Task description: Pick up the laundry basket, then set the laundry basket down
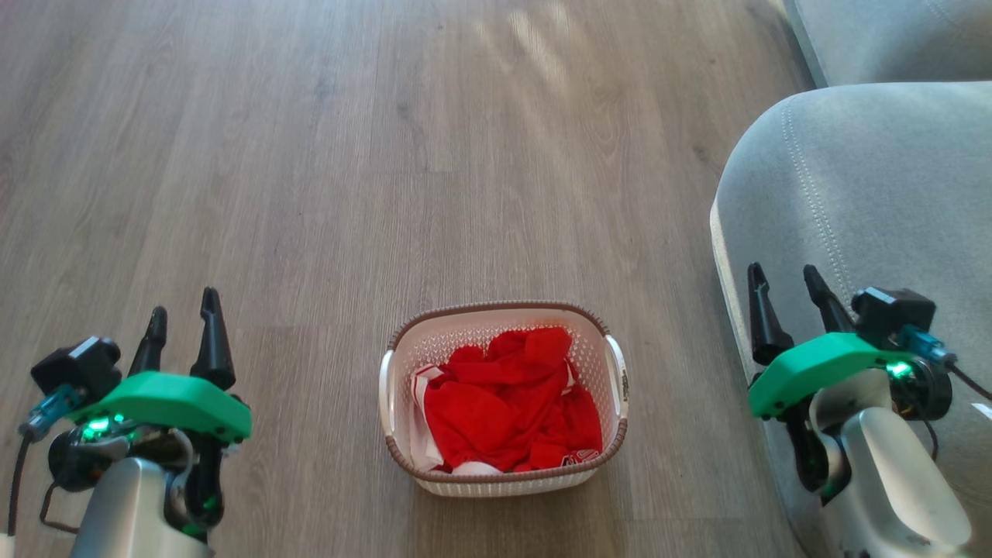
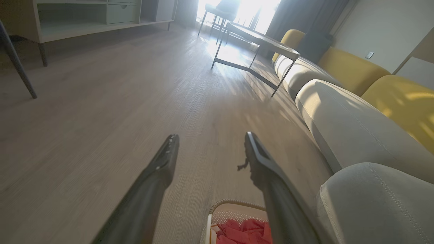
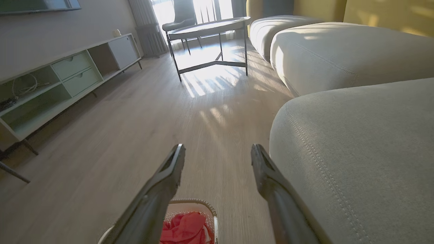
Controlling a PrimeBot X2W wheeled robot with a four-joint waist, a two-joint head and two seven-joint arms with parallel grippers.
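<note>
On the floor (image 1: 387,155), the laundry basket (image 1: 504,474) sits upright, slightly wider side-to-side. The left gripper (image 1: 183,302) and right gripper (image 1: 783,270) flank it, pointing forward, fingers parted, empty.

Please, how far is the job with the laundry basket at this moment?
Done: nothing can be confirmed; the laundry basket stands on the floor. In hand: nothing; the left gripper and right gripper hover on either side, jaws open, apart from it. Left: grasp, lift, set down, unless that is already finished.

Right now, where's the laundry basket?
Head view, low centre: the laundry basket sits on the wood floor between the left gripper and right gripper, with the grey sofa to its right.
</note>
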